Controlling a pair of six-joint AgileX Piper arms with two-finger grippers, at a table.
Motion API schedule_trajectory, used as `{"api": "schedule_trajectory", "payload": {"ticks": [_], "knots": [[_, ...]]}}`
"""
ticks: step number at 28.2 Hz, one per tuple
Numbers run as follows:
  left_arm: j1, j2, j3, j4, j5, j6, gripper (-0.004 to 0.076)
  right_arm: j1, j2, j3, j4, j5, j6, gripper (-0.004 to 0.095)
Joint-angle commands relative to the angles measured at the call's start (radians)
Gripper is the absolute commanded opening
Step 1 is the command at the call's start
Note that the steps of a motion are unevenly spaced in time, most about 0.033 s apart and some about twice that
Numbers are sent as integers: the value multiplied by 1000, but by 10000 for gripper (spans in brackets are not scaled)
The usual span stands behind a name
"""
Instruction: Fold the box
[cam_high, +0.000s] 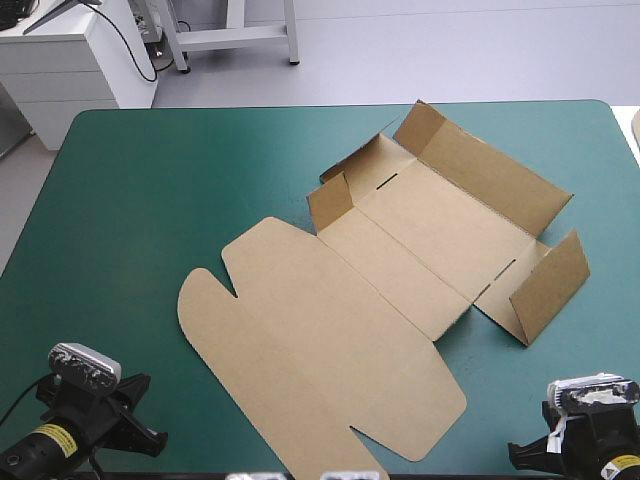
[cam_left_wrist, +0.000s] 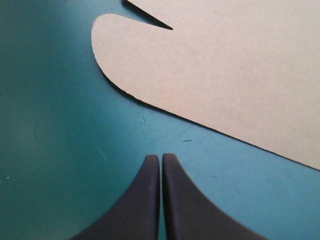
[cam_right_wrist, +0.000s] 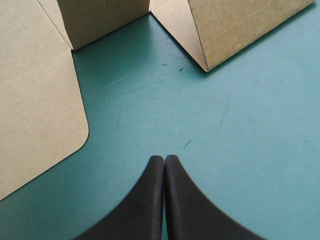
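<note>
- High view: The brown box (cam_high: 400, 250) lies partly formed, right of centre on the teal-green cover (cam_high: 130, 200). Its base is flat. The far long wall (cam_high: 490, 170) and the right end wall (cam_high: 550, 285) stand raised but untucked. The lid panel (cam_high: 320, 350) lies flat, reaching toward the table's near edge. Both arms sit at the near corners, apart from the board.
- Left wrist view: The left gripper (cam_left_wrist: 160, 159) has its black fingers pressed together on nothing, over bare cover. The lid's rounded tab (cam_left_wrist: 150, 60) lies just ahead, untouched.
- Right wrist view: The right gripper (cam_right_wrist: 164, 160) is likewise pressed together and empty. The lid's rounded corner (cam_right_wrist: 40, 125) lies ahead to one side. The raised end wall stands beyond it.
- Step in hand, as judged: approach to the raised walls.
- Procedure: Spread the fingers before contact. Take a wall by its free upper edge, not at the crease. Brace the base with the other gripper, since the sheet may slide on the cover. Turn the wall about its scored line only.
</note>
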Motion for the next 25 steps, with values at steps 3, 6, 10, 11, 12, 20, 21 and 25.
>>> {"api": "schedule_trajectory", "payload": {"ticks": [3,6,10,11,12,20,21,25], "knots": [[-2,9,-22,-7,-55,-11,-8,3,15,-25,7,-56,-8,-21],[-2,9,-22,-7,-55,-11,-8,3,15,-25,7,-56,-8,-21],[-2,9,-22,-7,-55,-11,-8,3,15,-36,7,-56,-8,-20],[-2,9,-22,-7,-55,-11,-8,3,15,-41,7,-56,-8,-19],[-2,9,-22,-7,-55,-11,-8,3,15,-46,7,-56,-8,-19],[-2,9,-22,-7,-57,-11,-8,3,112,-198,-1,-49,54,-19],[-2,9,-22,-7,-57,-11,-8,3,140,-222,-1,-45,64,-19],[-2,9,-22,-7,-57,-11,-8,3,263,-310,5,-13,123,-19]]}}
